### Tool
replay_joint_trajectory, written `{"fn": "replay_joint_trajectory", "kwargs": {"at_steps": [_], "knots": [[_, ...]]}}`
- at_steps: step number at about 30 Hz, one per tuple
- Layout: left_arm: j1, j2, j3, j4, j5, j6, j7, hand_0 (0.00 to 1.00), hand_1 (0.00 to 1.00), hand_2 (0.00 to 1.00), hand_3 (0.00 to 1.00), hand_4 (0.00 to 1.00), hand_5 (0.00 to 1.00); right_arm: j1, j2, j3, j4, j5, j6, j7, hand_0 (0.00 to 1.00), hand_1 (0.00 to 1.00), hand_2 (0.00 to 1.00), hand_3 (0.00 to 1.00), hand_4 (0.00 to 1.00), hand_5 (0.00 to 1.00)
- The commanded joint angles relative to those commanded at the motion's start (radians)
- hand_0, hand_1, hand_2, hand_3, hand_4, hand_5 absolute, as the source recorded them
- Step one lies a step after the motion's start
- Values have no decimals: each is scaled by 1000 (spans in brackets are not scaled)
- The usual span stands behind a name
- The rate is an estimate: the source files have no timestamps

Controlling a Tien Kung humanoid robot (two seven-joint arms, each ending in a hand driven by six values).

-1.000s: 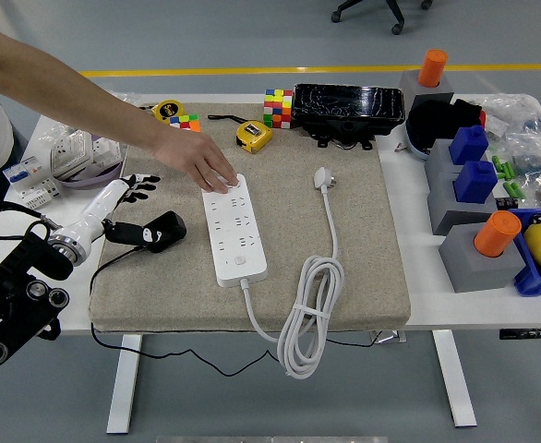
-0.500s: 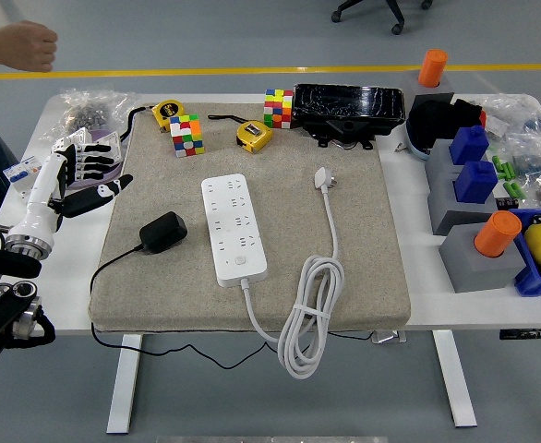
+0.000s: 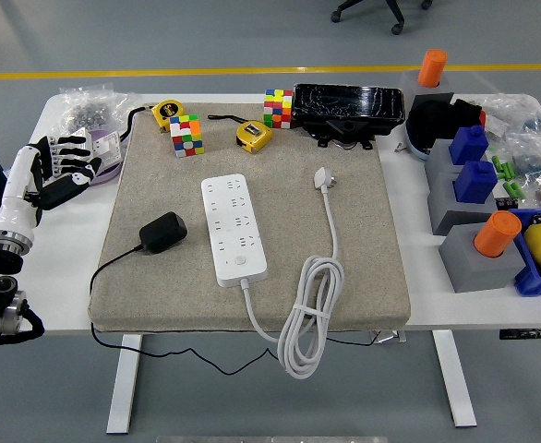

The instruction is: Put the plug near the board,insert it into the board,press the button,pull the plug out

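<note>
The plug (image 3: 162, 232) lies on the mat (image 3: 363, 240), just left of the board (image 3: 234, 227). The left hand (image 3: 60, 166), fingers half closed and empty, hovers far left; a reach may snag the thin black cable (image 3: 114, 263) and drag the plug away.

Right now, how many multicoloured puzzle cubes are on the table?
2. One multicoloured puzzle cube sits on the beige mat's far-left part; the other multicoloured cube stands at the mat's far edge, beside the black case. None looks hidden.

The left hand (image 3: 56, 166) hovers at the picture's left edge, wrist angled upward. Its fingers (image 3: 75, 152) are half closed and hold nothing.
</note>
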Motion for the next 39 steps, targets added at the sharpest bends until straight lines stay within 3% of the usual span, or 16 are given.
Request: {"fn": "replay_joint_trajectory", "kwargs": {"at_steps": [21,39], "knots": [[13,3,-82,-13,17,-16,28,467,497,546,597,765,136,18,-8,-23,-8,9,3,0,659,664,665,554,911,503],[-1,-2,-63,-4,24,-33,61,473,499,550,596,763,140,10,-7,-31,-15,14,4,-1,665,672,667,558,916,502]]}}
